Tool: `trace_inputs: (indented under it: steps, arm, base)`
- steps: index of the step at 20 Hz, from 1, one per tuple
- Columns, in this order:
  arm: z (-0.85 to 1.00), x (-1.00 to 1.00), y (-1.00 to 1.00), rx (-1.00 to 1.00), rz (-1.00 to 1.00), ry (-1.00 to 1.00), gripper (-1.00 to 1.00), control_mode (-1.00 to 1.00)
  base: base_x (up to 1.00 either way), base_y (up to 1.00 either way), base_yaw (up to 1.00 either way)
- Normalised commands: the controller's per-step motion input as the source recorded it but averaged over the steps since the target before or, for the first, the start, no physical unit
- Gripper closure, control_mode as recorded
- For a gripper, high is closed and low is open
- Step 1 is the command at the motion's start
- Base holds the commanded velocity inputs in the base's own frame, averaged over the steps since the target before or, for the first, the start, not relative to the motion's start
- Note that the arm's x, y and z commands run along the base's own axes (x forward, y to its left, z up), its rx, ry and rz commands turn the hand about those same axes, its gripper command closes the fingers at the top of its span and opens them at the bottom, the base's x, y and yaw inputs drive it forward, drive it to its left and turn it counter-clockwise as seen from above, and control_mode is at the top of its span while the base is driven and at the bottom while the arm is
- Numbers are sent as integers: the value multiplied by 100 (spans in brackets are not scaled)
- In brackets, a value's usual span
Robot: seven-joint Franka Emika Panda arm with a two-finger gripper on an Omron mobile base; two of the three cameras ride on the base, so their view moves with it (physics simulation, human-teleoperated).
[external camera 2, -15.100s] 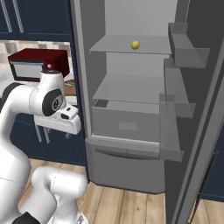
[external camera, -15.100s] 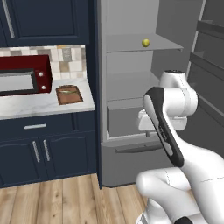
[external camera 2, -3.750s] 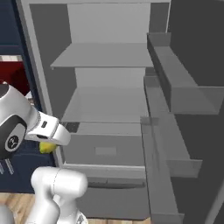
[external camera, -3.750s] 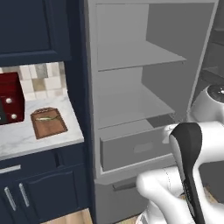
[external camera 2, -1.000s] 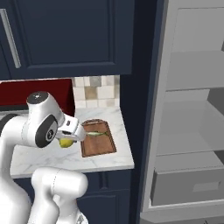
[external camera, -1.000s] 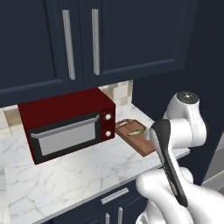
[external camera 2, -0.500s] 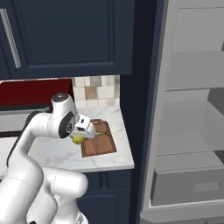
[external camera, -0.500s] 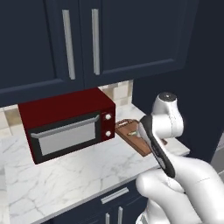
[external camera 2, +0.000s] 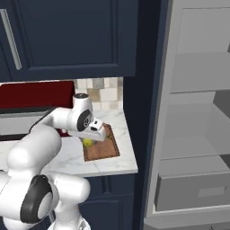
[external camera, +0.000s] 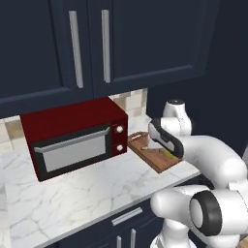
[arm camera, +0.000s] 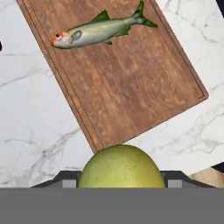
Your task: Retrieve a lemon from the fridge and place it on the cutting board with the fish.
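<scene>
Now lemon (arm camera: 120,167) between the fingers (arm camera: 65,180).

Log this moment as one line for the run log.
phase: carry to board | gripper: shut on lemon | above: cutting board | fish: on board | lemon: not yet released

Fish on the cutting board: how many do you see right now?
1. A single fish lies on the cutting board, toward its far end in the hand view, apart from the lemon in the jaws. The arm and lemon hide part of the board.
</scene>
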Motion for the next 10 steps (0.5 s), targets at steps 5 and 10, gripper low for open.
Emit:
trace_inputs:
  steps: [5,10]
  arm:
    - [-31,25,0,0,0,0,100,-100]
    - [-37,9,0,0,0,-5,100,-100]
  base:
    - [0,0,0]
    - [0,0,0]
